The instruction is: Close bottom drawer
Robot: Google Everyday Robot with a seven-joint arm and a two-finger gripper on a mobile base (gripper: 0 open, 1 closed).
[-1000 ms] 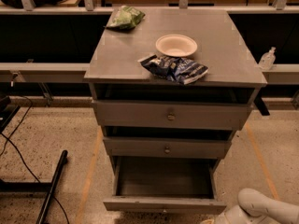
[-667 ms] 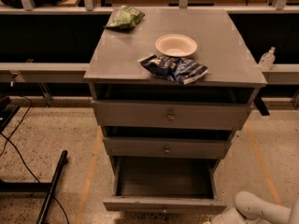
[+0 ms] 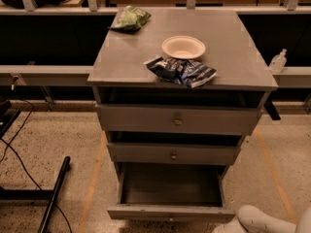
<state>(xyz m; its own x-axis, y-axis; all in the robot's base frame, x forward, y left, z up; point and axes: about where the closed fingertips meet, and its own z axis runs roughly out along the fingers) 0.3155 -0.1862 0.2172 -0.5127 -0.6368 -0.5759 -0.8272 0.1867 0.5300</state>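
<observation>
The grey cabinet (image 3: 121, 57) has three drawers. The bottom drawer (image 3: 165, 211) is pulled far out, and its empty inside faces up. Its slim front panel lies near the lower edge of the view. The middle drawer (image 3: 146, 153) and the top drawer (image 3: 146, 119) each stand slightly out, with dark gaps above them. Only a white rounded arm link (image 3: 260, 221) shows, at the lower right just beside the bottom drawer's right front corner. My gripper itself is out of view, below the frame.
On the cabinet top lie a white bowl (image 3: 183, 46), a blue chip bag (image 3: 182, 72) and a green bag (image 3: 129, 18). A small clear bottle (image 3: 277, 61) stands on the right shelf. A black pole (image 3: 54, 194) and cables (image 3: 14, 152) lie on the floor at left.
The white arm link has shifted a little to the left and lower, toward the bottom drawer's right front corner. The drawers have not moved.
</observation>
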